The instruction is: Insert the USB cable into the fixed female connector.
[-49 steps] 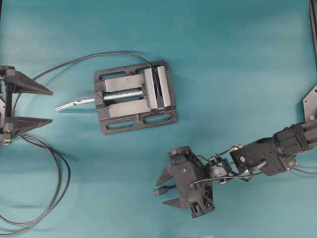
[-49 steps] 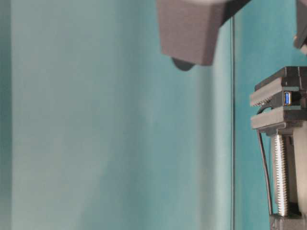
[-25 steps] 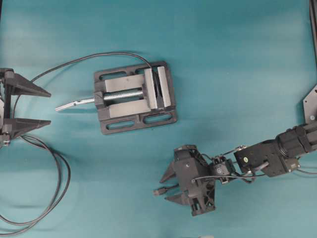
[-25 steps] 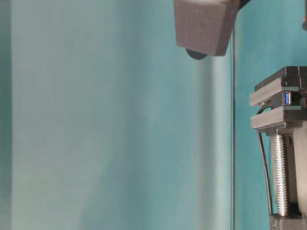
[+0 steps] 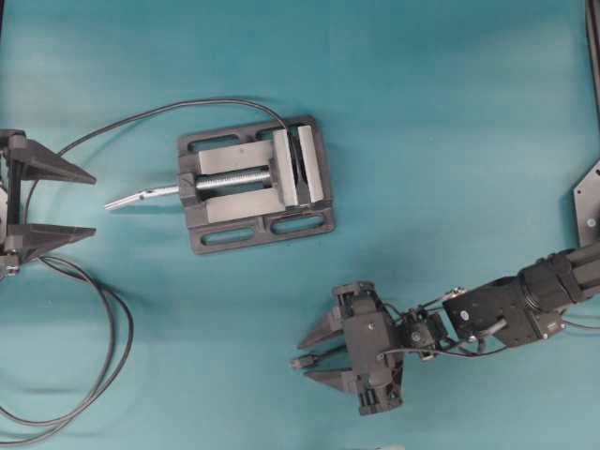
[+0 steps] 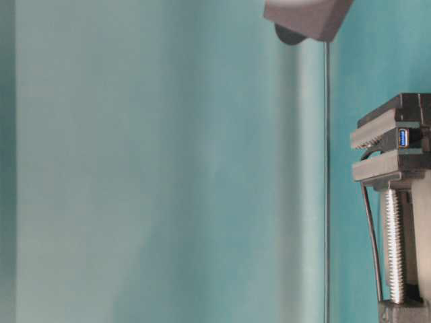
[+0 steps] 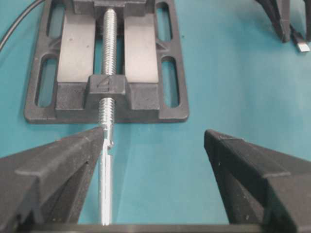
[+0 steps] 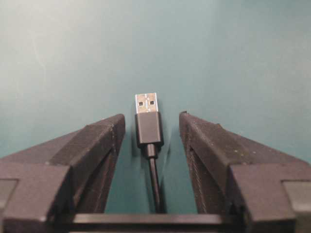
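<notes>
The USB cable's black plug (image 8: 147,127), silver tip pointing away, lies flat on the teal table between the fingers of my right gripper (image 8: 151,118). A gap shows on each side of it, so the jaws stand open around it without touching. From overhead that gripper (image 5: 305,359) sits at the lower middle with the plug (image 5: 298,361) poking out to the left. The fixed female connector (image 6: 403,138), blue inside, is clamped in the black vise (image 5: 253,183). My left gripper (image 5: 94,203) waits wide open at the far left, holding nothing.
The vise's silver screw handle (image 5: 141,196) points toward the left gripper and lies beside its left finger (image 7: 73,160). A long dark cable (image 5: 103,375) loops across the lower left and runs up to the vise. The right arm (image 5: 506,309) reaches in from the right edge.
The right gripper has slid slightly down and right, and its jaws have narrowed around the USB plug. The left gripper, vise and cables have not moved.
</notes>
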You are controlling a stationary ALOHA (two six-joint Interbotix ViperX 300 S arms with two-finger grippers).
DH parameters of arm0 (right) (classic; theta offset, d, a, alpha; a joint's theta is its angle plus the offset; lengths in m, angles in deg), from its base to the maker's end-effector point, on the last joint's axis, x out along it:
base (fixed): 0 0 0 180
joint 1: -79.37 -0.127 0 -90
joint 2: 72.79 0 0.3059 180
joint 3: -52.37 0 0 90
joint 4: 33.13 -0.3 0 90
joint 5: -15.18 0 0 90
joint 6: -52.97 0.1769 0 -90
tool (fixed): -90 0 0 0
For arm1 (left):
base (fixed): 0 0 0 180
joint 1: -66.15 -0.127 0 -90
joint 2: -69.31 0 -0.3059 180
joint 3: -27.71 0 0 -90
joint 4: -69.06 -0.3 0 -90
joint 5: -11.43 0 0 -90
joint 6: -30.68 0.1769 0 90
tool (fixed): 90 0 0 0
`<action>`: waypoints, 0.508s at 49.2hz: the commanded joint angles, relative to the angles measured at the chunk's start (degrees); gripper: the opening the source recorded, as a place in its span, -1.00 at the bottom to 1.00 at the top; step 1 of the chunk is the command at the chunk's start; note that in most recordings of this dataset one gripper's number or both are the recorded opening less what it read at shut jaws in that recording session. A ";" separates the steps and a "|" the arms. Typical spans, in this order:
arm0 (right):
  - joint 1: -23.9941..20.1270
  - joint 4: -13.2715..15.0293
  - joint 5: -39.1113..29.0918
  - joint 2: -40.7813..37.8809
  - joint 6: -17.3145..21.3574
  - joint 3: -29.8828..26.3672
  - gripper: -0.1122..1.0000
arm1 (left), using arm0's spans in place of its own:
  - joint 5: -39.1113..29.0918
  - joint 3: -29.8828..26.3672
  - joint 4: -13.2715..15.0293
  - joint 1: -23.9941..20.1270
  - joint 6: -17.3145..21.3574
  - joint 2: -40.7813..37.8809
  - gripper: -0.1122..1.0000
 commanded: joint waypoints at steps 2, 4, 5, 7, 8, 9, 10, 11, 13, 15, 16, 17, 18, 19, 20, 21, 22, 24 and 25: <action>-1.05 -0.09 -0.26 0.26 0.09 -0.26 0.12 | 0.53 -0.62 -0.09 -0.18 -0.09 -0.35 1.00; -1.23 -0.09 -0.26 0.26 0.09 -0.09 0.08 | 0.53 -0.53 -0.09 -0.18 0.00 -0.35 1.00; -1.32 -0.09 -0.26 0.35 0.09 -0.09 0.07 | 0.53 -0.62 -0.09 -0.18 0.00 -0.35 1.00; -1.41 -0.09 -0.26 0.44 0.09 0.09 0.07 | 0.53 -0.62 -0.09 -0.18 0.00 -0.35 1.00; -1.49 -0.09 -0.35 0.53 0.09 0.18 0.07 | 0.53 -0.53 -0.09 -0.18 0.00 -0.35 1.00; -1.58 -0.09 -0.26 0.53 0.09 0.18 0.07 | 0.53 -0.53 -0.09 -0.18 0.00 -0.35 1.00; -1.67 -0.09 -0.26 0.62 0.09 0.26 0.07 | 0.53 -0.53 -0.09 -0.18 0.00 -0.35 1.00; -1.67 -0.09 -0.26 0.62 0.09 0.35 0.07 | 0.53 -0.62 -0.09 -0.18 0.00 -0.35 1.00; -1.76 -0.09 -0.26 0.79 0.09 0.44 0.07 | 0.44 -0.53 -0.09 -0.18 0.00 -0.35 1.00; -1.76 -0.09 -0.26 0.88 0.09 0.53 0.07 | 0.53 -0.53 -0.09 -0.09 0.00 -0.35 1.00; -1.85 -0.09 -0.35 0.88 0.09 0.62 0.07 | 0.53 -0.53 -0.09 -0.18 0.00 -0.35 1.00; -1.85 -0.09 -0.26 0.88 0.09 0.70 0.06 | 0.53 -0.62 -0.09 -0.18 0.00 -0.35 1.00; -1.85 -0.09 -0.26 0.97 0.09 0.79 0.06 | 0.53 -0.53 -0.09 -0.18 0.00 -0.26 1.00; -1.85 -0.09 -0.26 0.97 0.09 0.97 0.06 | 0.53 -0.62 -0.09 -0.18 0.00 -0.35 1.00; -1.85 -0.09 -0.26 0.97 0.09 0.97 0.06 | 0.53 -0.62 -0.09 -0.18 0.00 -0.35 1.00; -1.85 -0.09 -0.26 0.97 0.09 1.05 0.06 | 0.53 -0.53 -0.09 -0.18 0.00 -0.35 1.00; -1.93 -0.09 -0.26 0.97 0.09 1.05 0.06 | 0.53 -0.62 -0.09 -0.18 0.00 -0.35 1.00; -2.02 -0.09 -0.35 1.14 0.09 1.14 0.06 | 0.53 -0.62 -0.09 -0.18 0.00 -0.35 1.00; -2.11 -0.09 -0.35 0.97 0.09 1.14 0.06 | 0.53 -0.62 -0.09 -0.18 0.00 -0.35 1.00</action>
